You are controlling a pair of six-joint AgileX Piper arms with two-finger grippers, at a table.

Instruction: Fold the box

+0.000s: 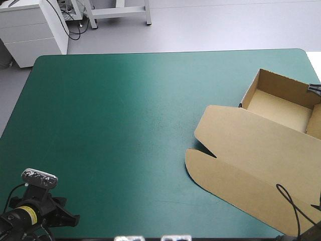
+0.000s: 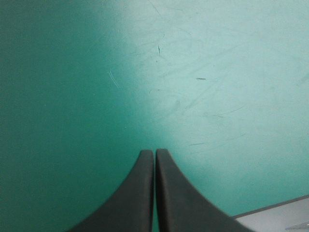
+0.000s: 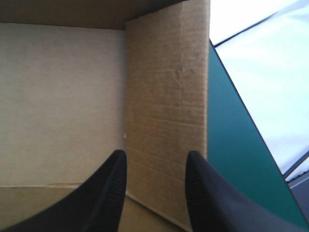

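Note:
The brown box (image 1: pixel 251 150) lies at the table's right side as an open tray (image 1: pixel 281 108) with raised walls, its lid flat toward the front. My right gripper (image 1: pixel 314 89) shows only as a dark tip at the tray's right wall. In the right wrist view that gripper (image 3: pixel 155 159) is open, its fingers apart just over an upright side wall (image 3: pixel 166 96), with the tray's floor (image 3: pixel 58 96) beside it. My left gripper (image 1: pixel 72 220) sits low at the front left corner, far from the box. The left gripper (image 2: pixel 154 152) is shut on nothing, above bare cover.
The teal-green cover (image 1: pixel 120 120) stretches from the box to the table's left edge. The table's right edge (image 3: pixel 236 111) runs close beside the tray's wall. The table's front edge (image 2: pixel 270 212) lies just beside my left gripper.

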